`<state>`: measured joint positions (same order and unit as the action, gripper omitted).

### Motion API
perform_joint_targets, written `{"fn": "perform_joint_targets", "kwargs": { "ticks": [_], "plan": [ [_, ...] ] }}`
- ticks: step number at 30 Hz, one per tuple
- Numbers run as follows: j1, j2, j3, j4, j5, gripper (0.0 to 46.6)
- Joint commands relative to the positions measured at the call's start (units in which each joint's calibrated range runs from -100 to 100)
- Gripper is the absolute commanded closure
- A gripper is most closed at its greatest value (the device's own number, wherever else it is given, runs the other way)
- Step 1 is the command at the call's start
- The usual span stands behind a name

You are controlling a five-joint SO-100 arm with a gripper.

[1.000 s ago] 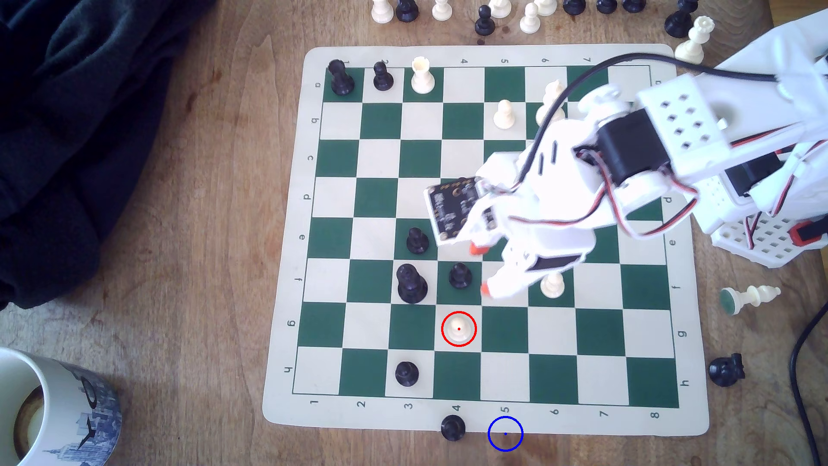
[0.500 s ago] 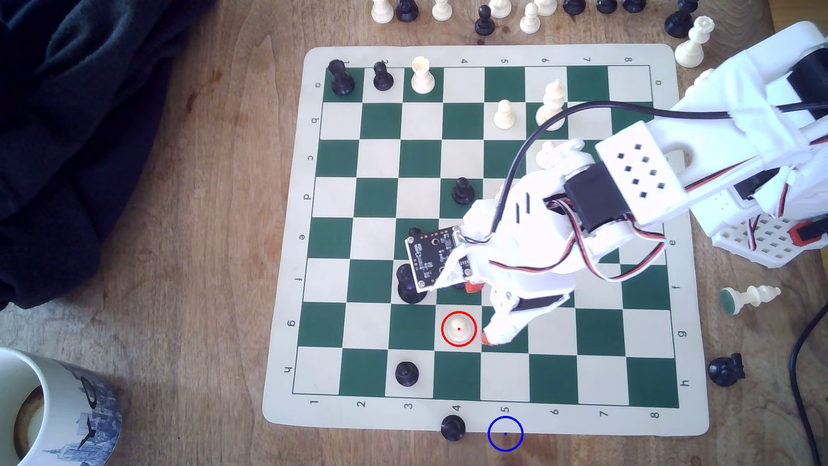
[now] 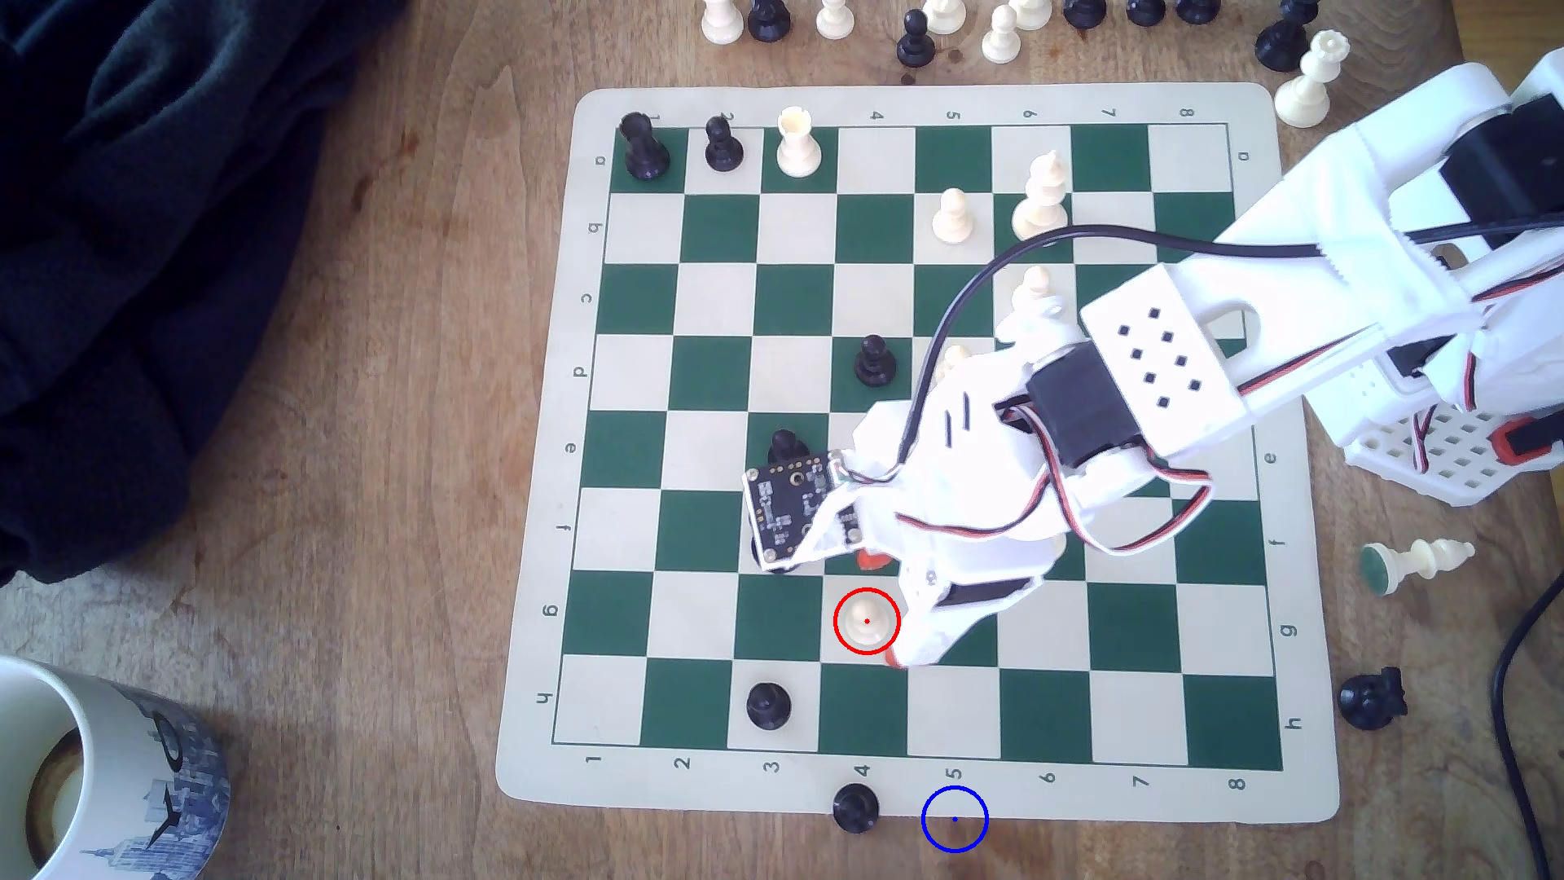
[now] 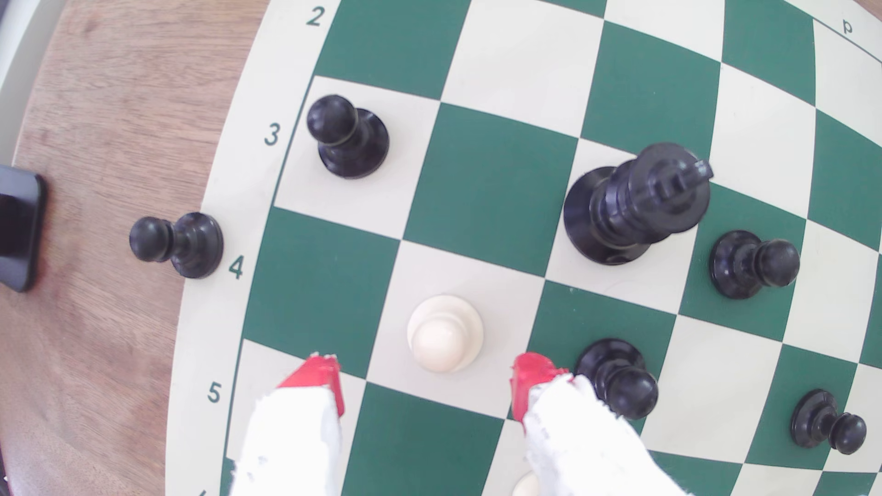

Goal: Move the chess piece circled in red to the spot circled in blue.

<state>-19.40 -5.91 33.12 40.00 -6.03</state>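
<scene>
Your gripper [image 4: 427,381] is open, with its red tips on both sides of the white pawn [image 4: 445,333] but not touching it, so it can close around it. The pawn stands on its cream square; the blue ring [image 3: 955,818] waits on the wood beside the board [image 3: 542,474].

Home setting — wooden table [image 3: 381,423], coffee mug [image 3: 101,770], dark clothing [image 3: 127,254] — chess mat [image 3: 542,508]

I see a green-and-cream chess mat [image 3: 542,541] lying flat on the wooden tabletop [image 3: 381,423]. A black pawn [image 3: 856,808] stands at the mat's near border by the numeral 4. A printed mug [image 3: 110,761] and dark fabric [image 3: 127,254] sit at the exterior view's left. A cream piece [image 3: 1418,563] lies toppled off the mat's right edge.
</scene>
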Motion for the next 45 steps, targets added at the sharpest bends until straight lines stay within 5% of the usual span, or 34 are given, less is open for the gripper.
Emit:
{"fn": "perform_joint_targets", "kwargs": {
  "ticks": [1,45],
  "plan": [
    [-0.59,-0.04,-5.29,-0.93,-0.05,28.1],
    [-1.14,5.57,-7.92,-2.82,0.00,33.2]
  ]
}}
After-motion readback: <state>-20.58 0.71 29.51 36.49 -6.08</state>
